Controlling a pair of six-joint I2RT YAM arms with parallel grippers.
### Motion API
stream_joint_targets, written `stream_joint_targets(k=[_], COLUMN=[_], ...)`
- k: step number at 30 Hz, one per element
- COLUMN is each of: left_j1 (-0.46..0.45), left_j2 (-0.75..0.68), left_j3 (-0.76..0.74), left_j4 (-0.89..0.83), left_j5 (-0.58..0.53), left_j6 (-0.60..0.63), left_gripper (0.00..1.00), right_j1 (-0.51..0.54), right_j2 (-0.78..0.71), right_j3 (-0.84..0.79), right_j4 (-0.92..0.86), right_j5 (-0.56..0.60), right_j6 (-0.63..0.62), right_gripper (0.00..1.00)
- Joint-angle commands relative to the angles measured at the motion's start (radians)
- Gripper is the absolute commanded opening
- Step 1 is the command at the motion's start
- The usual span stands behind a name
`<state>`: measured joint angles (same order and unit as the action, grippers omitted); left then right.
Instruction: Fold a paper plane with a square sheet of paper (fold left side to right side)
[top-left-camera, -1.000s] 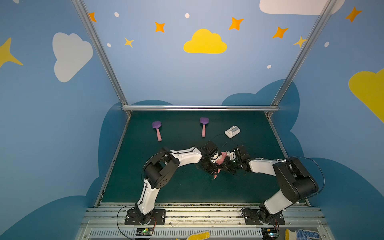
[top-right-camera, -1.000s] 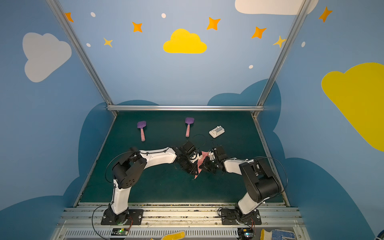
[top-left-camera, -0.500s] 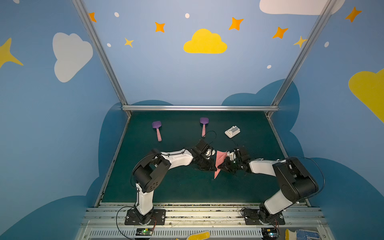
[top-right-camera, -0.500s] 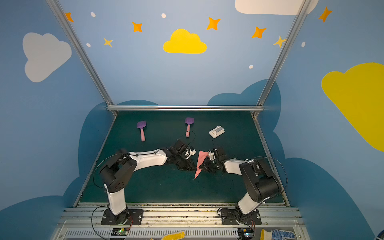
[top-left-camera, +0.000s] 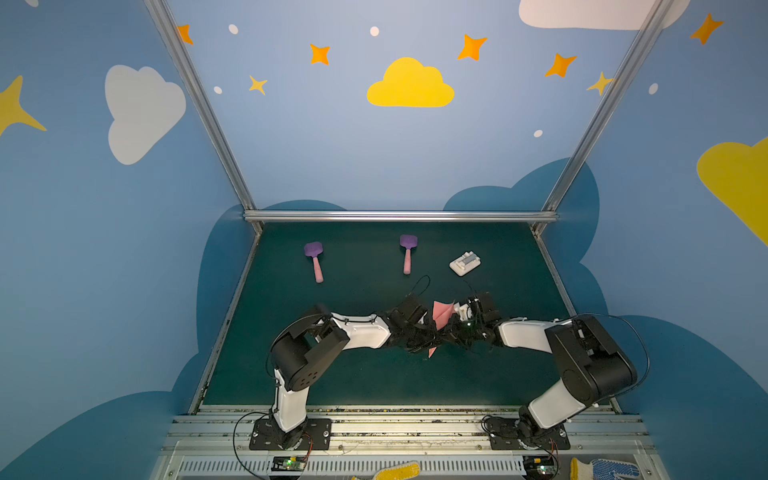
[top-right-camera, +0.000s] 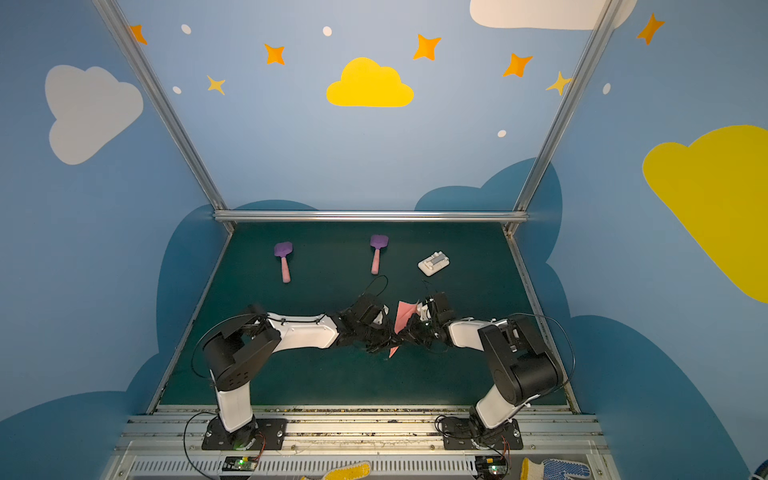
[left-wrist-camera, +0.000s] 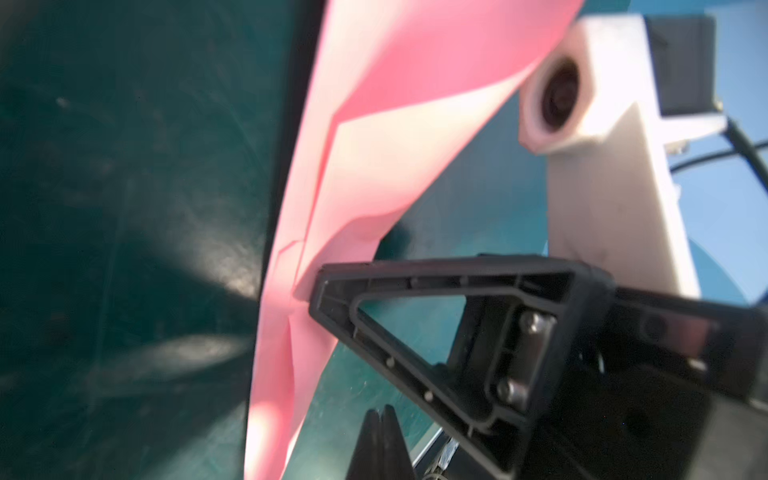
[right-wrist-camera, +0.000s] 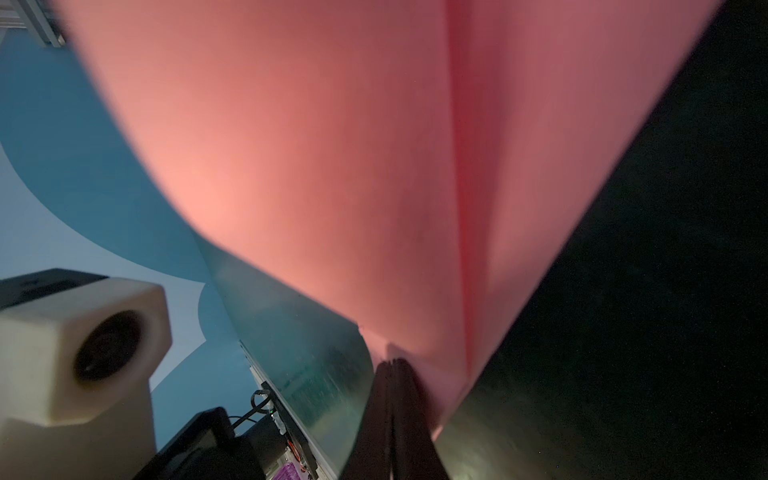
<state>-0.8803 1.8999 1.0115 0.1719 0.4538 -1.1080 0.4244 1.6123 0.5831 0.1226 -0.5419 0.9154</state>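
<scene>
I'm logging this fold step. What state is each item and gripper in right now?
paper plane: folded to a pointed dart, flaps spread, pinched by the right gripper.
right gripper: shut on the paper plane.
left gripper: shut, nothing visible between its fingers.
purple spatulas: lying flat, untouched.
white block: lying flat, untouched.

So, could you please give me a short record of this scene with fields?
paper plane: pink, creased, between both hands
right hand: shut on the paper plane
left hand: shut, beside the paper plane, gripping nothing visible
spatulas: two, lying at the back of the mat
white block: back right, apart from both arms
</scene>
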Motion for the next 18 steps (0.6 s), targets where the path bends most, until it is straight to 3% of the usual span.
stream_joint_targets(k=[1, 18], left_j1=[0.003, -0.001], left_j2=[0.037, 0.068], left_j3=[0.017, 0.032], left_j4=[-0.007, -0.117], left_j5=[-0.051, -0.077], left_j6=[-0.026, -0.004], left_gripper=[0.04, 0.04], right_j1=[0.0, -0.004], right_j2=[0.029, 0.059], right_j3=[-0.027, -0.032], right_j4=[-0.06, -0.039], right_j5=[0.053, 0.046], right_j6=[-0.015, -0.013], right_gripper=[0.0, 0.0])
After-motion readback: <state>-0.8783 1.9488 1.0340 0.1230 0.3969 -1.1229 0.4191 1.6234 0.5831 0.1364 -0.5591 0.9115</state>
